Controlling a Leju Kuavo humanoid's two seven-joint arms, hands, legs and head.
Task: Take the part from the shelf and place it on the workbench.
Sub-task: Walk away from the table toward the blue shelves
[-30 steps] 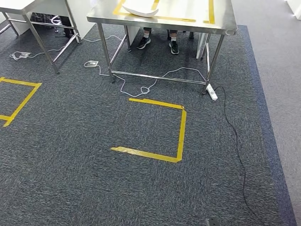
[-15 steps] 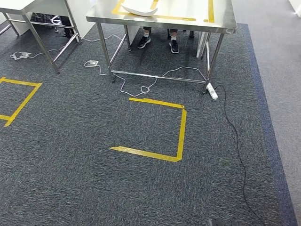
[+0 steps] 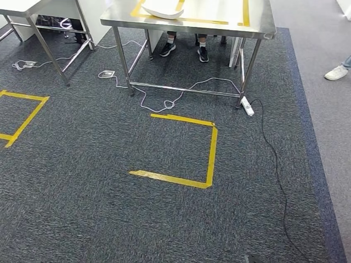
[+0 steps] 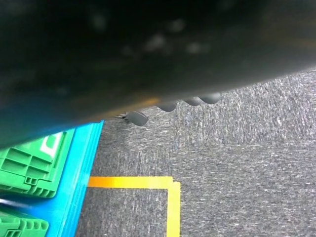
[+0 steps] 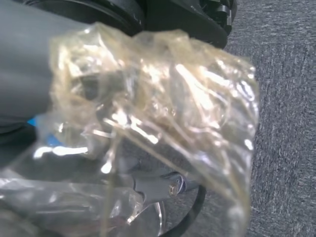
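- Close against the right robot hand point(image 5: 22, 69), a clear plastic bag point(image 5: 156, 98) hides the fingers. We judge the hand to be grasping the bagged part point(image 5: 158, 187), since the bag hangs off the carpet and is bunched where it meets the hand.
- We read that bunching as the reason for the hold: loose film gathered tight keeps the metal piece inside from swinging while the robot walks.
- Low beside the body, what we take for the left robot hand's fingertips point(image 4: 168, 105) show as blurred grey tips. We cannot tell whether that hand is released or clenched.
- Beyond those tips, well away from the counter, are a blue tray point(image 4: 80, 187) and green crates point(image 4: 29, 168), next to a corner of yellow tape.
- Ahead stands the counter point(image 3: 256, 24), a steel one, so the part is well short of it and nothing is placed yet.
- Just in front of the counter, a yellow tape outline point(image 3: 211, 153) on the carpet likely marks where the robot should stand to reach.
- On the counter, more yellow tape frames a drop zone where a white curved piece point(image 3: 163, 8) already lies.
- Under the counter we see a person's shoes point(image 3: 168, 49) and a white cable running to a power strip point(image 3: 247, 107) by the leg.
- A white shoe point(image 3: 336, 72) shows off the counter's right end.
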